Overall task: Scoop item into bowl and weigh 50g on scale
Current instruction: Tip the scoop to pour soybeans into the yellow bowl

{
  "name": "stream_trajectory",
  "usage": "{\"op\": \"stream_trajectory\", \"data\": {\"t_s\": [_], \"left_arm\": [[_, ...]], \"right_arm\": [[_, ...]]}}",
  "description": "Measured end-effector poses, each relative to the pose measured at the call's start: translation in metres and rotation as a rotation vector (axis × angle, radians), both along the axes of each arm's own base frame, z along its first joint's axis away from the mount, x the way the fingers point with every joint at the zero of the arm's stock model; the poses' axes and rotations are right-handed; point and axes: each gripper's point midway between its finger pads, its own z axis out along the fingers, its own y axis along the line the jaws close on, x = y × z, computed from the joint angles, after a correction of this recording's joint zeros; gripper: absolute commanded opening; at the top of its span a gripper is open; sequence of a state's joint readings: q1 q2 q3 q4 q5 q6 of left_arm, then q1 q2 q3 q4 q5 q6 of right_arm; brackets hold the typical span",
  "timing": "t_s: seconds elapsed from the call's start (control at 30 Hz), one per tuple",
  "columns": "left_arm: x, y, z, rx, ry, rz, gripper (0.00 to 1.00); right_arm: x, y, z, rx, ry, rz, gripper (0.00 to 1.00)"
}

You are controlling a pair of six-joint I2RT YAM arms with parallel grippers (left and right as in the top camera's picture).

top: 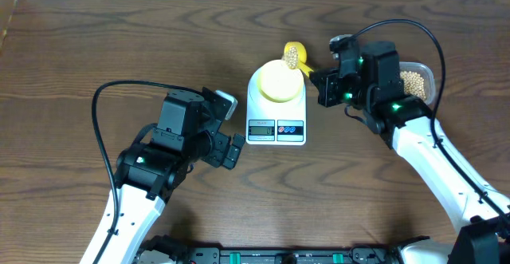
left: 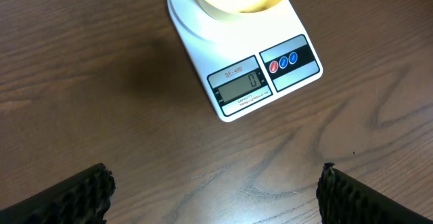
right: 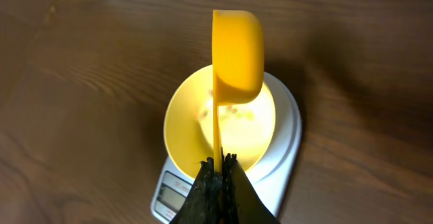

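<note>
The white scale (top: 275,119) stands mid-table with the pale yellow bowl (top: 279,83) on it; its display (left: 242,87) reads 0. My right gripper (top: 320,85) is shut on the handle of a bright yellow scoop (top: 293,56) holding tan beans at the bowl's far rim. From the right wrist, the scoop (right: 237,51) is tipped on its side over the bowl (right: 189,126), which is still empty; the gripper (right: 218,164) pinches the handle. My left gripper (top: 231,128) is open just left of the scale, its fingers (left: 74,197) wide apart over bare wood.
A clear plastic tub (top: 416,81) of beans sits at the right, behind the right arm. Dark wooden table all around. The left arm's black cable (top: 100,112) loops over the table at the left.
</note>
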State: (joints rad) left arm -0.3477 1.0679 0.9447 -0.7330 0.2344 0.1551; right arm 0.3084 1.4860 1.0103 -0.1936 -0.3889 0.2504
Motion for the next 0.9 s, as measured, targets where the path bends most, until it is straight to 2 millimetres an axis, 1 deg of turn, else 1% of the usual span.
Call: {"op": "stream_trajectory", "data": {"t_s": [0.27, 0.63, 0.9], "left_arm": [[0.0, 0.0, 0.0, 0.0, 0.0, 0.0, 0.98], [0.0, 0.0, 0.0, 0.0, 0.0, 0.0, 0.98], [0.0, 0.0, 0.0, 0.0, 0.0, 0.0, 0.98]], "right_arm": [[-0.001, -0.002, -0.005, -0.09, -0.052, 0.044, 0.01], [-0.007, 0.01, -0.005, -0.216, -0.173, 0.19, 0.01], [-0.006, 0.012, -0.008, -0.349, -0.265, 0.255, 0.01]]}}
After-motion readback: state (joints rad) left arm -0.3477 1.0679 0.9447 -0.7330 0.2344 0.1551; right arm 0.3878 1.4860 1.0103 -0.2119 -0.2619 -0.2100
